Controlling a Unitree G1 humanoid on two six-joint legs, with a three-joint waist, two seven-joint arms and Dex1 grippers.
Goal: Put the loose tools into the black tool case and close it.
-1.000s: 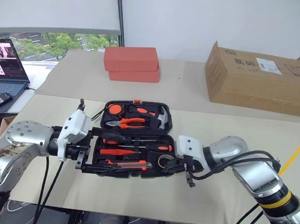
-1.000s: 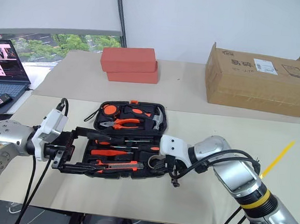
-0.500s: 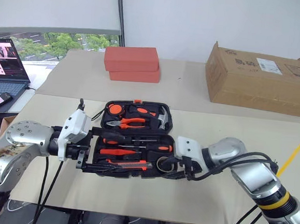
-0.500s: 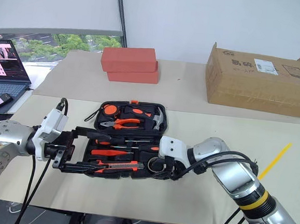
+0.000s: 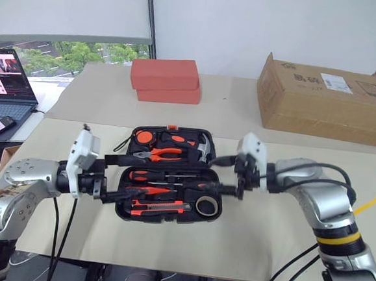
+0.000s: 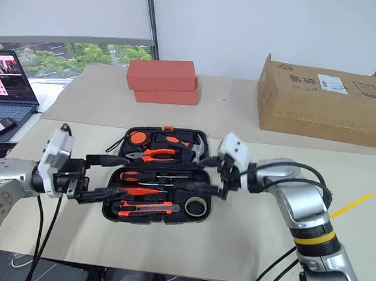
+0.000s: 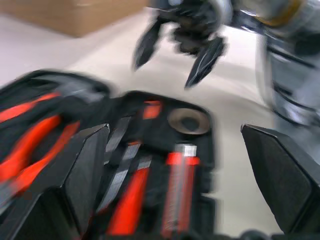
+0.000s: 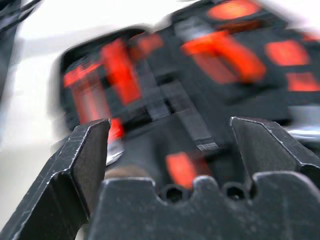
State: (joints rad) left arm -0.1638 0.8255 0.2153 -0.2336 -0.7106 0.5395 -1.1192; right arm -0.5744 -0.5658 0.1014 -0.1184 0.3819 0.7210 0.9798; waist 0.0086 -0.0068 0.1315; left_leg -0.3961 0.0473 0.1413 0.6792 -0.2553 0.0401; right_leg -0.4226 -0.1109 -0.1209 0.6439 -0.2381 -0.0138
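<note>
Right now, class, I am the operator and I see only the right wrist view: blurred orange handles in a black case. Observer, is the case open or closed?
Observer: Open. The black tool case lies flat on the table, both halves showing tools.
Operator: Where is the left gripper?
Observer: The left gripper is at the case's left side, jaws open.
Operator: And the tape ring?
Observer: The tape ring sits in the near half's right corner.

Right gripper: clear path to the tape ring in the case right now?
Probably yes. The right gripper hangs open just beside the open black tool case, and the tape ring lies uncovered in its near right corner, nothing between them.
</note>
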